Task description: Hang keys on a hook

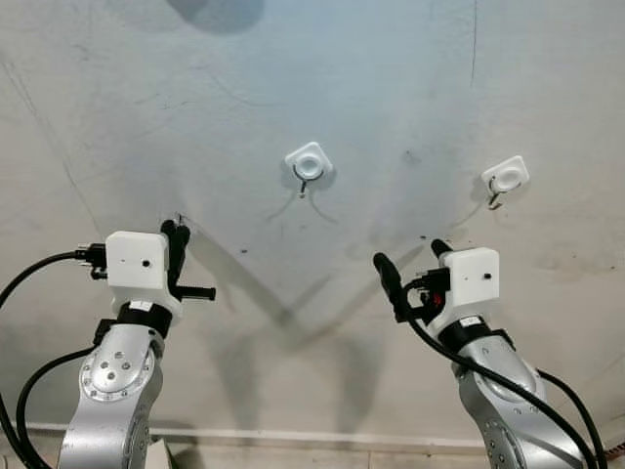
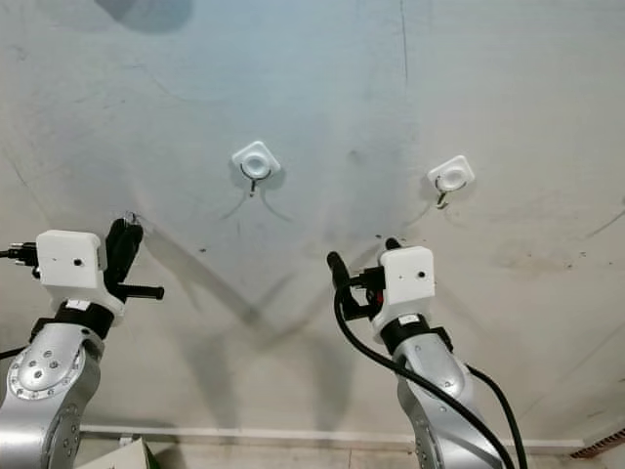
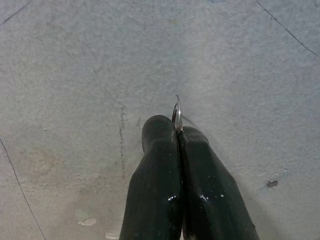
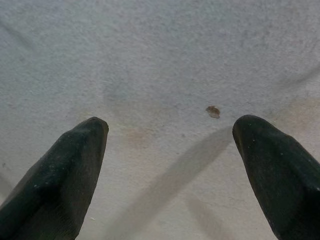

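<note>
Two white hooks are stuck on the grey wall: one [image 1: 309, 166] in the middle and one [image 1: 505, 178] to the right. My left gripper [image 1: 177, 233] is raised at the lower left, well below and left of the middle hook, close to the wall. It is shut on a thin metal key ring [image 3: 177, 113] that pokes out between its fingertips [image 3: 159, 126]. My right gripper [image 1: 410, 258] is raised at the lower right, below the gap between the two hooks. It stands open with nothing between its fingers [image 4: 75, 155].
The wall [image 1: 244, 88] is bare, stained concrete with faint cracks and arm shadows. A white skirting strip [image 1: 293, 437] runs along its foot. Black cables [image 1: 39, 283] loop off both wrists.
</note>
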Controlling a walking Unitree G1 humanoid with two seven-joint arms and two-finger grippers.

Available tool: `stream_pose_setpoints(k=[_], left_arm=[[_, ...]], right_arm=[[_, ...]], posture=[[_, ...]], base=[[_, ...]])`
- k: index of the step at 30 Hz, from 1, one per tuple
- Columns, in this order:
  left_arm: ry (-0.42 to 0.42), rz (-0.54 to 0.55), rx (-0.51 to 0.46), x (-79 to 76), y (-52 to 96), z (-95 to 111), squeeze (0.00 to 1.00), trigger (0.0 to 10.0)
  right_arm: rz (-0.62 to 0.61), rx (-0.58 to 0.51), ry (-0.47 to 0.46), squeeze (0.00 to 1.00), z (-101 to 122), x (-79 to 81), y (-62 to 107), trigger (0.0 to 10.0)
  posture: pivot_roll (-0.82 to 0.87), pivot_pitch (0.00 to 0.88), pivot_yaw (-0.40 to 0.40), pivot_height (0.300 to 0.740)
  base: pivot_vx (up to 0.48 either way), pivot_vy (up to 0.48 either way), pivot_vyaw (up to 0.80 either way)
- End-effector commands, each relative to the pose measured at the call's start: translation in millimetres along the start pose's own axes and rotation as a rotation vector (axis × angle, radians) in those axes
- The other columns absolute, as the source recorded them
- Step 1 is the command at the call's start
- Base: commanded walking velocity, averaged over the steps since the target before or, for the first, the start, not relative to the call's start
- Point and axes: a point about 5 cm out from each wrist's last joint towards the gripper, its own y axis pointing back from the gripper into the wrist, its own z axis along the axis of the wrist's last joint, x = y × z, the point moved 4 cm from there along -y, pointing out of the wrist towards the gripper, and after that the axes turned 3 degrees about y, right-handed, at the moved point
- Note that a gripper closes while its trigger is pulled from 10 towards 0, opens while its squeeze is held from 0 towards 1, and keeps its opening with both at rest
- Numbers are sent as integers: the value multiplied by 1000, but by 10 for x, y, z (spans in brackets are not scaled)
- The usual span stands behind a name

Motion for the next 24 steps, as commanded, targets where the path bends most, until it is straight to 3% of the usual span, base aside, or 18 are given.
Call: stream_pose_setpoints(k=[1, 7, 18, 24], left_arm=[[-5, -5, -4, -4, -13, 20, 0, 10000], [-3, 1, 3, -2, -8, 1, 0, 10000], [9, 50, 30, 13, -17, -48, 0, 10000], [10, 44, 31, -10, -22, -46, 0, 10000]], right_arm=[[4, -18, 10, 0, 70, -11, -3, 10000], [3, -15, 13, 0, 65, -18, -4, 10000], [11, -4, 15, 0, 45, -15, -7, 10000], [15, -2, 15, 0, 40, -5, -13, 10000]], posture=[[66, 0, -6, 740], [64, 0, -5, 740], [63, 0, -10, 740], [63, 0, -9, 740]], base=[[0, -334, 0], [0, -341, 0], [0, 0, 0], [-282, 0, 0]])
